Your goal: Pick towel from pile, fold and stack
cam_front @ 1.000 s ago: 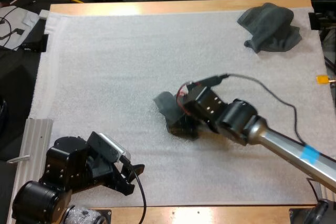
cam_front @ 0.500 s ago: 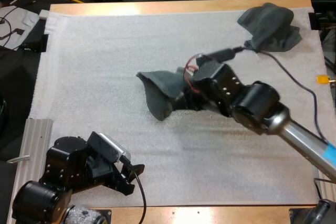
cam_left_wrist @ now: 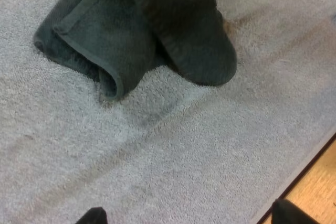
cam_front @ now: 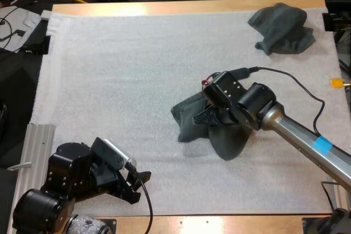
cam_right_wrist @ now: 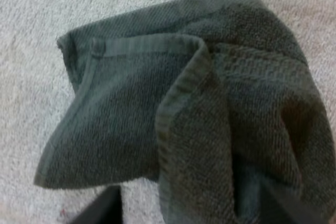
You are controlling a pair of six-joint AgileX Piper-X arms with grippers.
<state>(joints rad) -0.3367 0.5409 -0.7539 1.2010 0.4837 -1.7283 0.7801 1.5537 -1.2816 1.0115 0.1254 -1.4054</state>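
Two towels on white mat (cam_front: 109,80) over wooden worktop (cam_front: 181,7): pile towel (cam_front: 281,28) crumpled at far right corner, picked towel (cam_front: 227,143) bunched mid-mat beneath right pincer (cam_front: 204,118), fingers apart straddling a fold, probably poised to regrasp and spread; left pincer (cam_front: 141,182) apart, parked clear at near edge.

At the near left my left gripper (cam_front: 137,183) rests, fingers apart — my right gripper (cam_front: 205,119) reaches to the middle, angled down, fingers spread.
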